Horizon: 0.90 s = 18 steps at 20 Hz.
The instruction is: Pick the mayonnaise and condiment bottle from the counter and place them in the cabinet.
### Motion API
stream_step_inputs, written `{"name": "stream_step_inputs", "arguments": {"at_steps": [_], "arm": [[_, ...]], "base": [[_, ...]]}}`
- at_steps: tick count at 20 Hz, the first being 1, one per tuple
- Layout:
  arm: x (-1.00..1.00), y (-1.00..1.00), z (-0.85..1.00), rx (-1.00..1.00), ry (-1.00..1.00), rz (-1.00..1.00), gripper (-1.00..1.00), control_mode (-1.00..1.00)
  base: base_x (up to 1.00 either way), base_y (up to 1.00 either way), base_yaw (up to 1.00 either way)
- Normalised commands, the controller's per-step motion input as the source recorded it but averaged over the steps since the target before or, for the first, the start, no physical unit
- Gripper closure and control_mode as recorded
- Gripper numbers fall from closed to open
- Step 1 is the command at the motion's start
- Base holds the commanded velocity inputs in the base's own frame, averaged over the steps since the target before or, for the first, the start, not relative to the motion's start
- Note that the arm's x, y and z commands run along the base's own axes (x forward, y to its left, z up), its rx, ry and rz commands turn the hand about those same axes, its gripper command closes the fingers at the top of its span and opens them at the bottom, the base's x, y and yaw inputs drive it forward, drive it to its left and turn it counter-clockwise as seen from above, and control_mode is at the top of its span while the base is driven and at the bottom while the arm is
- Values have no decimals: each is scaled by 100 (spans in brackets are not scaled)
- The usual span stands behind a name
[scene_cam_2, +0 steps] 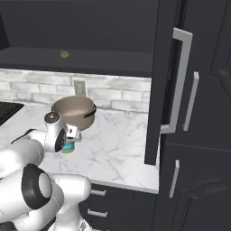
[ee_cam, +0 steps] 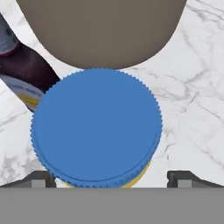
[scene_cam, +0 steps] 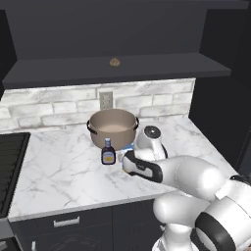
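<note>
Mayonnaise [ee_cam: 96, 127] sits just ahead of released hand [ee_cam: 111, 177] fingers, pot [ee_cam: 103, 30] and condiment bottle [ee_cam: 24, 74] close.

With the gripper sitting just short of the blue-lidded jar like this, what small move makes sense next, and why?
Probably move forward and a little left over the jar, then lower and close. In the hand view the mayonnaise lid sits ahead and slightly left of the open gripper fingertips, which stand wide apart at lid level. The condiment bottle and the pot are close by, so lining up before the descent seems safest.

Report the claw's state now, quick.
Claw: open, holding nothing, fingers just short of the mayonnaise lid, not yet above it.
</note>
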Motion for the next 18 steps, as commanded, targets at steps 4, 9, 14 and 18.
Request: {"name": "stream_step_inputs", "arguments": {"at_steps": [4,9,14,18], "arm": [[28,5,-23,0,0,0,-100,-100],[27,8,-25,1,0,0,-100,-100],[20,11,-32,1,0,0,100,-100],[-33,17,13,0,-7,0,100,-100]], "base": [[0,0,0],[0,0,0],[0,0,0],[0,0,0]]}}
